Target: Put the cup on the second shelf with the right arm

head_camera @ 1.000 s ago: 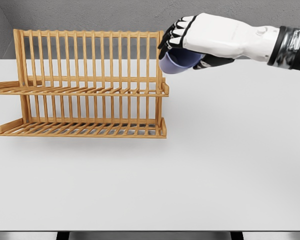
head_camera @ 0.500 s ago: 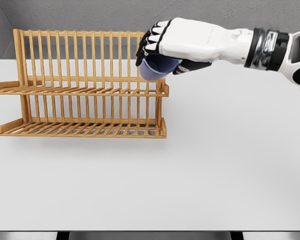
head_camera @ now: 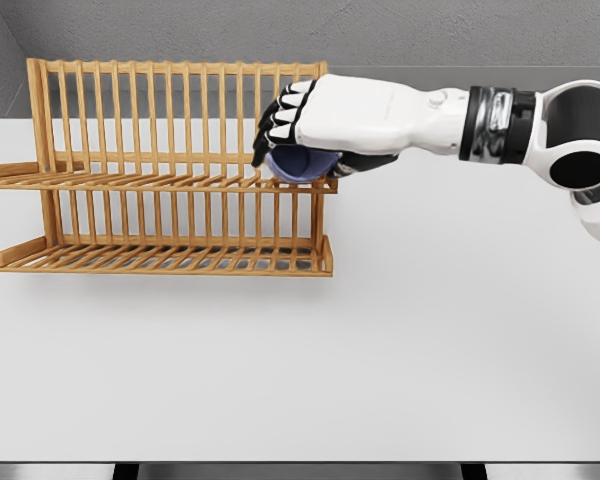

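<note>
The blue cup sits at the right end of the wooden rack's upper shelf, apparently touching its slats. The right hand covers it from above, fingers curled around it. The rack stands on the white table.

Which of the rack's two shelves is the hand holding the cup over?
The upper shelf, near its right end. The right hand grips the blue cup at that level, while the lower shelf, down by the table, holds nothing.
</note>
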Controlling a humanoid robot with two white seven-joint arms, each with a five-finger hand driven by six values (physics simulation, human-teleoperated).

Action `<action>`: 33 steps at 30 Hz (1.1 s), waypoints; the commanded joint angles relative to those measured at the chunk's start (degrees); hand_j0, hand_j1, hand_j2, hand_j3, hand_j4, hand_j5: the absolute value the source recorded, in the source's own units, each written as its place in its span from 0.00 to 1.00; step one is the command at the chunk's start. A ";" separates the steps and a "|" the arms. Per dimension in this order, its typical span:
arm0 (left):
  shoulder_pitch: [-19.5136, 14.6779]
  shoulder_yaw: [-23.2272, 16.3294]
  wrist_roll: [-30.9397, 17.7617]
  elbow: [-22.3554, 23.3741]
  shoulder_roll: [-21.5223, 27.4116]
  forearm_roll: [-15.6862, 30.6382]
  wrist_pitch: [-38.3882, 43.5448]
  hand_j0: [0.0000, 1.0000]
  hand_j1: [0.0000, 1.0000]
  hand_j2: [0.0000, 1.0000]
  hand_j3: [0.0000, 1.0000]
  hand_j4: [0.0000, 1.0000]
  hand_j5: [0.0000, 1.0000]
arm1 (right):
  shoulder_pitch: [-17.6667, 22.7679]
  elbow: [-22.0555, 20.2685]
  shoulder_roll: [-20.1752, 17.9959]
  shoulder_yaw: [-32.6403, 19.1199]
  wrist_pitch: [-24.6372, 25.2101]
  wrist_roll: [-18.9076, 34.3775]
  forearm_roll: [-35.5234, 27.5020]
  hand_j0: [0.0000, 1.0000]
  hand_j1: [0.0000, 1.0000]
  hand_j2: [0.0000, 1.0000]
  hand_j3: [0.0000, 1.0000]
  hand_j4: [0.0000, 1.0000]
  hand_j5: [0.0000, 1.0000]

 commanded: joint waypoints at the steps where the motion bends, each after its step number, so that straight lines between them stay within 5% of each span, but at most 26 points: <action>1: 0.00 0.01 -0.01 -0.01 0.00 0.01 0.00 1.00 1.00 1.00 1.00 1.00 1.00 | 0.00 0.01 -0.09 0.22 -0.33 -0.01 -0.24 1.00 1.00 1.00 1.00 1.00 1.00; 8: 0.00 0.01 -0.01 -0.01 0.00 0.01 0.00 1.00 1.00 1.00 1.00 1.00 1.00 | -0.96 -0.07 -0.62 -0.39 -0.68 -0.01 -0.16 1.00 1.00 1.00 1.00 1.00 1.00; 14: 0.00 0.01 -0.01 -0.01 0.00 0.01 0.00 1.00 1.00 1.00 1.00 1.00 1.00 | 0.09 -0.07 -7.91 -12.34 -7.18 -0.01 -0.51 1.00 1.00 1.00 1.00 1.00 1.00; 21: 0.00 0.01 -0.01 -0.01 0.00 0.01 0.00 1.00 1.00 1.00 1.00 1.00 1.00 | 19.07 0.01 -18.90 -30.27 -11.86 -0.01 -0.86 1.00 1.00 1.00 1.00 1.00 1.00; 24: 0.00 0.01 -0.01 -0.01 0.00 0.01 0.00 1.00 1.00 1.00 1.00 1.00 1.00 | 25.84 0.10 -17.32 -34.84 -11.86 -0.01 -0.60 1.00 1.00 1.00 1.00 1.00 1.00; 33: 0.00 0.01 -0.01 -0.01 0.00 0.01 0.00 1.00 1.00 1.00 1.00 1.00 1.00 | 31.99 0.01 -13.71 -35.37 -11.86 -0.01 -0.33 1.00 1.00 1.00 1.00 1.00 1.00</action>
